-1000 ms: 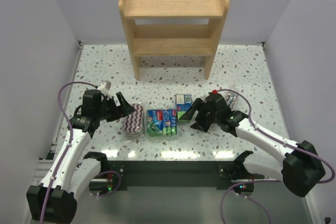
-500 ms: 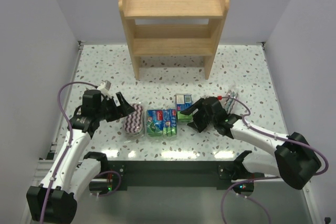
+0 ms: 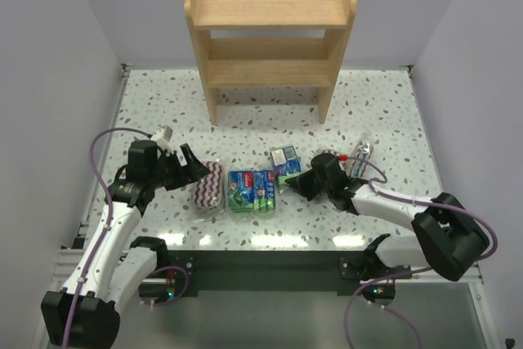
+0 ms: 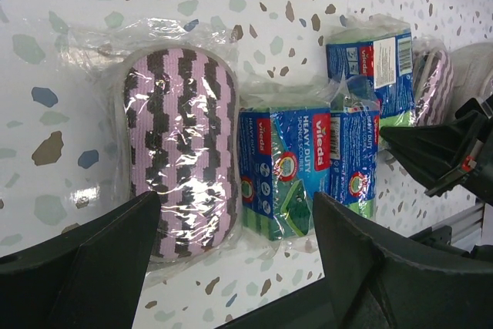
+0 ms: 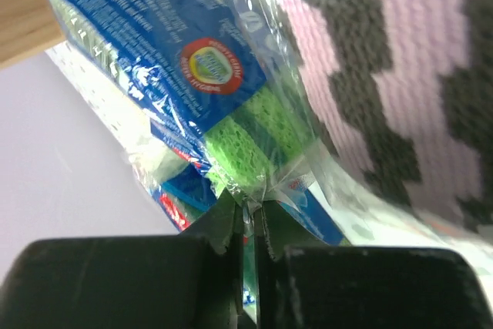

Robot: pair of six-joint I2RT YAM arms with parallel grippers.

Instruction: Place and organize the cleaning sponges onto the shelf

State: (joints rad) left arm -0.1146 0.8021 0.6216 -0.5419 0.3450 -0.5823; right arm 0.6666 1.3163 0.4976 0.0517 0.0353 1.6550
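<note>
Shelf (image 3: 270, 2) top cropped by frame edge; sponge pack (image 5: 162, 36), oval pad (image 5: 385, 75) cut off in right wrist view.

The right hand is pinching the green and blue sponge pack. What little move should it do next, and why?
Probably a slow, small lift straight up. The right hand is shut on only the plastic wrapper edge of the sponge pack, not its body, and a zigzag pad sits close beside it. A gentle lift would test that grip before the carry to the shelf.
</note>
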